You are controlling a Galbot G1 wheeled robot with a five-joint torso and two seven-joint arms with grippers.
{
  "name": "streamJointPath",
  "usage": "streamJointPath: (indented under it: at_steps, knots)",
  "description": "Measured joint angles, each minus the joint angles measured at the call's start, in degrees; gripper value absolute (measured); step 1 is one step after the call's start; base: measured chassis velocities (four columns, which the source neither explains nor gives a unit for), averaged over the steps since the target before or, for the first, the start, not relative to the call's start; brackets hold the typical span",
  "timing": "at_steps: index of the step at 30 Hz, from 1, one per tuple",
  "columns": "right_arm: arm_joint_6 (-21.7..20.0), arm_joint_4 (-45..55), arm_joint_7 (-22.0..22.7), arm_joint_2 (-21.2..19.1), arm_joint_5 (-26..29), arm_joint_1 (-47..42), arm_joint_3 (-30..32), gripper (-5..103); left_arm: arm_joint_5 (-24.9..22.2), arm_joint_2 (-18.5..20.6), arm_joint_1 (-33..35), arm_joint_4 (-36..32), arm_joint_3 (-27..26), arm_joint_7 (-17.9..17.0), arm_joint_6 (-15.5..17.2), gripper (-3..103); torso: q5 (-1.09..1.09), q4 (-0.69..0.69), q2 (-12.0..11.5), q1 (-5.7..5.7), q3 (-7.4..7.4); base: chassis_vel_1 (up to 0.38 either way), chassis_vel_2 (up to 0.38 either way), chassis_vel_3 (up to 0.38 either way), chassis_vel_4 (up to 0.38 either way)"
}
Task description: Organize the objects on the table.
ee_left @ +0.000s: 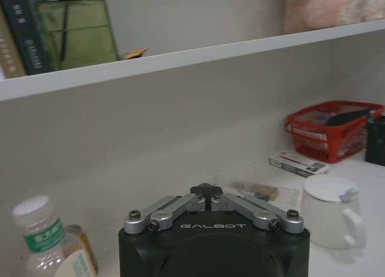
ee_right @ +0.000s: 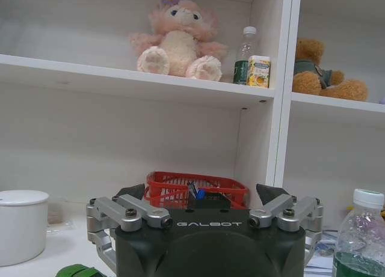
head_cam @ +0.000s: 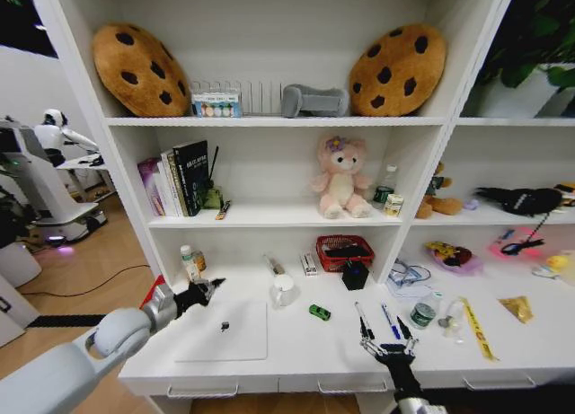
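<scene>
Head view: your left gripper (head_cam: 208,290) hangs over the table (head_cam: 296,356), just above the far left corner of the laptop (head_cam: 225,330), with its fingers drawn together and nothing between them. In the left wrist view the linkage is folded to a point at the centre, the same closed state. A small clear bottle with a white cap (head_cam: 189,262) stands just behind that gripper, near the back wall.

The laptop lies flat and closed at the front left of the table. To its right, near the back, you have a white lidded mug (head_cam: 283,290). The tiny green toy car (head_cam: 320,312) sits apart from the laptop, between it and the pens. Behind the car stands a red basket (head_cam: 345,251), with a black box (head_cam: 355,275) just in front of it.

Next come the black pen (head_cam: 361,321) and the blue pen (head_cam: 390,321), lying side by side, well clear of each other. Your right gripper (head_cam: 388,350) sits at the table's front edge, just short of the pens' near ends, fingers spread wide and empty. The right wrist view shows both finger links swung out to the sides. A green-labelled bottle (head_cam: 422,312) stands just right of the blue pen.
</scene>
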Motion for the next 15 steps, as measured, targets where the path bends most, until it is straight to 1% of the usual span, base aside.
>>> streamJointPath:
  at_steps: [1, 3, 4, 5, 6, 7, 8, 9, 10, 11, 12, 13, 14, 15]
  knots:
    - [0.19, 0.32, -0.01, 0.27, 0.22, -0.65, 0.76, 100, -0.42, -1.19, 0.28, 0.11, -0.27, -1.75, 0.06, -3, 0.0, 0.01, 0.0, 0.0, 0.0, 0.0, 0.0, 0.0, 0.0]
    - [0.92, 1.1, -0.43, 1.43, 0.85, -2.2, 2.93, 100, -0.73, -3.5, 1.6, 0.07, -2.0, -4.02, 0.16, 7, -0.02, -0.1, 0.01, 0.0, 0.0, 0.0, 0.0, 0.0, 0.0]
    - [0.92, 1.1, -0.43, 1.43, 0.85, -2.2, 2.93, 100, -0.73, -3.5, 1.6, 0.07, -2.0, -4.02, 0.16, 7, -0.02, -0.1, 0.01, 0.0, 0.0, 0.0, 0.0, 0.0, 0.0]
    - [1.08, 1.32, -0.55, 1.48, 1.4, -2.53, 3.62, 100, -0.5, -4.95, 3.99, -0.39, -5.03, -4.01, 0.05, 7, -0.02, -0.12, 0.0, 0.0, 0.0, 0.0, 0.0, 0.0, 0.0]
    - [1.09, 1.37, -0.41, 1.17, 1.86, -2.59, 3.89, 100, 0.15, -6.2, 6.98, -1.08, -8.34, -3.38, -0.08, 13, -0.02, -0.11, 0.0, 0.0, 0.0, 0.0, 0.0, 0.0, 0.0]
    - [1.08, 1.37, -0.3, 1.04, 1.98, -2.58, 3.95, 100, 0.46, -6.68, 8.33, -1.4, -9.7, -3.08, -0.11, 18, -0.01, -0.11, 0.0, 0.0, 0.0, 0.0, 0.0, 0.0, 0.0]
    - [1.08, 1.37, -0.3, 1.04, 1.98, -2.58, 3.95, 100, 0.46, -6.68, 8.33, -1.4, -9.7, -3.08, -0.11, 18, -0.01, -0.11, 0.0, 0.0, 0.0, 0.0, 0.0, 0.0, 0.0]
    - [0.98, 1.37, 0.12, 0.75, 2.16, -2.53, 3.99, 100, 0.9, -7.32, 10.18, -1.79, -11.46, -2.63, -0.12, 18, 0.0, -0.09, 0.0, 0.0, 0.0, 0.0, 0.0, 0.0, 0.0]
    - [0.72, 1.29, 1.15, 0.27, 2.3, -2.35, 4.01, 100, 1.89, -8.5, 13.31, -2.43, -14.55, -1.89, -0.16, 29, -0.01, 0.0, 0.0, 0.0, 0.0, 0.0, 0.0, 0.0, 0.0]
    - [0.45, 1.1, 2.35, -0.15, 2.32, -2.04, 4.0, 100, 2.95, -9.63, 15.66, -2.94, -16.94, -1.29, -0.27, 29, 0.0, 0.01, 0.0, 0.0, 0.0, 0.0, 0.0, 0.0, 0.0]
    - [0.45, 1.1, 2.35, -0.15, 2.32, -2.04, 4.0, 100, 2.95, -9.63, 15.66, -2.94, -16.94, -1.29, -0.27, 29, 0.0, 0.01, 0.0, 0.0, 0.0, 0.0, 0.0, 0.0, 0.0]
    - [0.28, 0.97, 2.99, -0.41, 2.32, -1.84, 3.97, 100, 3.59, -10.29, 16.86, -3.26, -18.31, -0.96, -0.32, 34, -0.01, 0.01, 0.0, -0.01, 0.0, 0.0, 0.0, 0.0, 0.0]
    - [-0.01, 0.7, 4.25, -0.82, 2.36, -1.49, 3.94, 100, 4.85, -11.81, 19.21, -3.98, -21.16, -0.35, -0.44, 40, -0.02, 0.02, 0.0, 0.0, 0.0, 0.0, 0.0, 0.0, 0.0]
    - [-0.45, 0.48, 5.24, -1.25, 2.46, -1.15, 3.89, 100, 6.04, -13.37, 21.43, -4.74, -23.93, 0.16, -0.61, 46, 0.01, -0.01, 0.01, 0.0, 0.0, 0.0, 0.0, 0.0, 0.0]
